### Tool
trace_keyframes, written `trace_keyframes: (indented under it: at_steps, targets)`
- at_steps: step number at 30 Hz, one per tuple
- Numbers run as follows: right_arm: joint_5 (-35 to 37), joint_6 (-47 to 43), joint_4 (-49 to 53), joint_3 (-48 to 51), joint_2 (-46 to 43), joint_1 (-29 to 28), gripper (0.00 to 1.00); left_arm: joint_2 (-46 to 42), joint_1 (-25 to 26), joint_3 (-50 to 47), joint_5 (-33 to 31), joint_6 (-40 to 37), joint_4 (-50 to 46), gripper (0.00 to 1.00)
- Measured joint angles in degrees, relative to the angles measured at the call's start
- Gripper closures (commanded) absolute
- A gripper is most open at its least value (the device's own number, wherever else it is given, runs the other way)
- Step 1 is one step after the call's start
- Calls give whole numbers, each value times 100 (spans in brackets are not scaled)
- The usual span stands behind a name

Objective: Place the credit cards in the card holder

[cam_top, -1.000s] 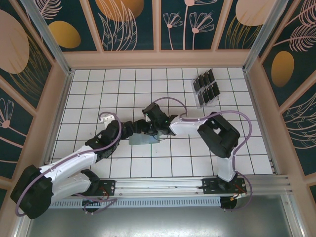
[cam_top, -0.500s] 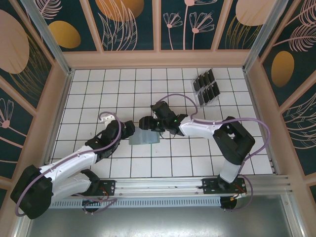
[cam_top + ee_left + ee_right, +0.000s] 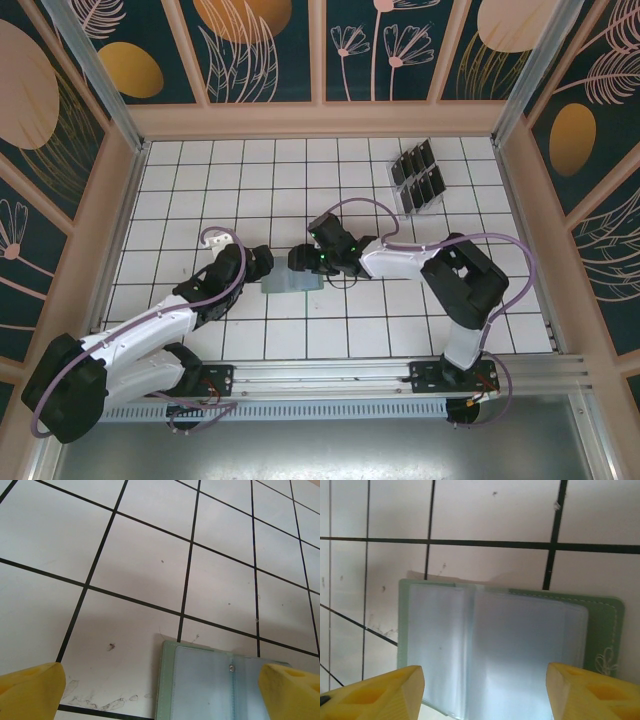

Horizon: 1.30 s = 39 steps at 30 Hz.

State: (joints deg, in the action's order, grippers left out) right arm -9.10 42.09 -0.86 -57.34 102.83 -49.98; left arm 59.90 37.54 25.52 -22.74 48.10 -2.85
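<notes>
Right fingers wide apart, nothing btwn them, hanging just over the card holder. It lies spread open, clear sleeves up, no card in the sleeves that show. Change over the last sec: right fingers opened a bit wider and shifted slightly over the holder, while left fingers, also apart and empty, stayed at the holder's left edge. Reads as holder opened and let go, so prob. opening is done and card pickup comes next. Credit cards stand in the clear rack at far right of the bench, well apart from the holder. Nothing lies btwn. Main obstruction is both arms crowding the holder, and the cover might fold back w/ nobody pinning it.
</notes>
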Motion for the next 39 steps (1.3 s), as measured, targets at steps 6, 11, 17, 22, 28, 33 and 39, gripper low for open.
trace_keyframes:
  at_steps: [6, 11, 17, 22, 28, 33, 39]
  targets:
    - [76, 2, 94, 9, 76, -7, 33, 20, 0, -4, 17, 0, 0, 1]
    - [63, 2, 50, -26, 175, -31, 33, 22, 0, -7, 20, 0, 0, 2]
    - [-61, 2, -46, -68, 227, -72, 33, 26, 0, -13, 22, 0, 2, 2]
    - [-236, 26, -61, -76, 227, -142, 34, 24, 0, -13, 20, 0, 0, 2]
    - [-450, 48, -61, -334, 229, -295, 34, -33, 0, -13, 20, 0, -7, 2]
    - [-455, 66, -15, -745, 378, -374, 34, -251, -13, -15, -74, 20, -59, 2]
    - [-533, 66, -13, -1307, 1025, -439, 34, -490, -2, -76, -92, 20, -144, 2]
